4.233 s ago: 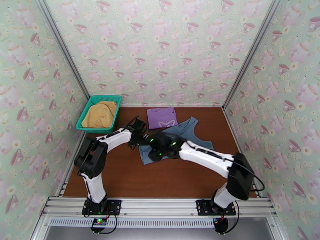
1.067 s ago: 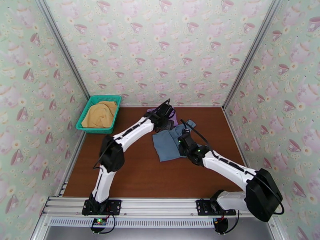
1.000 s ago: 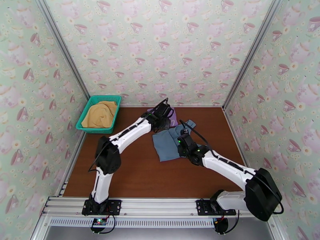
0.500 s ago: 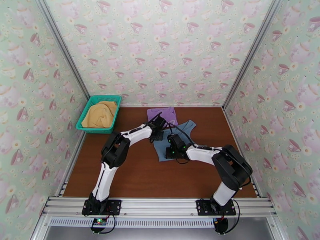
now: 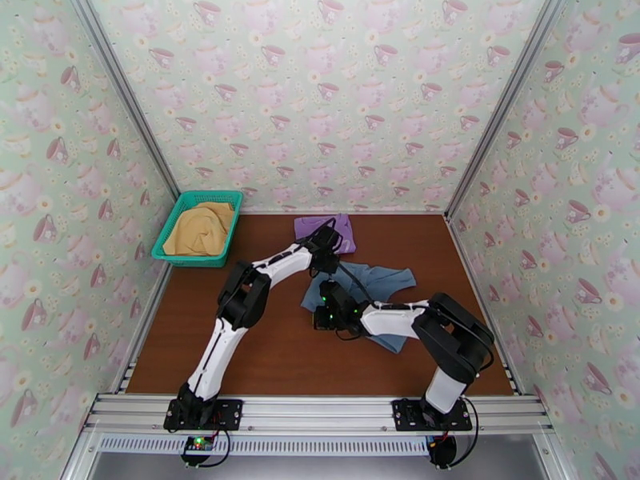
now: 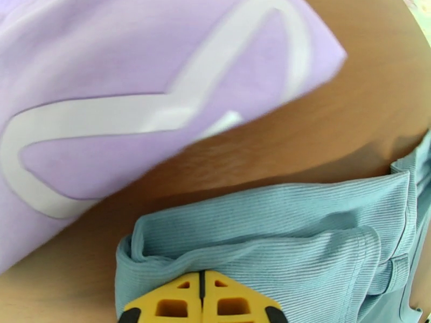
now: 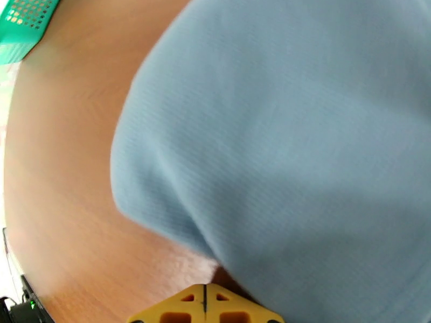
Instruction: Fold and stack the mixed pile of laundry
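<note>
A grey-blue garment [image 5: 376,286] lies rumpled on the brown table, mid-table. My left gripper [image 5: 326,262] is at its far-left edge, shut, with a bunched ribbed fold [image 6: 258,238] pinched at the yellow fingertips [image 6: 200,295]. My right gripper [image 5: 322,307] is at the garment's near-left edge, also shut, and the cloth [image 7: 301,135] bulges up from its tips [image 7: 204,303] above the table. Folded flat just behind them lies the lilac-purple shirt [image 5: 318,226], its white print [image 6: 108,111] close to the left wrist camera. The mustard-yellow garment [image 5: 200,230] sits crumpled in the basket.
A teal mesh basket [image 5: 171,237] stands at the far-left corner, its corner also in the right wrist view [image 7: 21,20]. Patterned walls enclose the table [image 5: 240,354] on three sides. Bare wood stretches along the near half and far right.
The grey-blue garment has been pulled out of its compact shape and now spreads right and toward the near edge. The right gripper shifted left and nearer; the left gripper stayed near the cloth's far edge.
</note>
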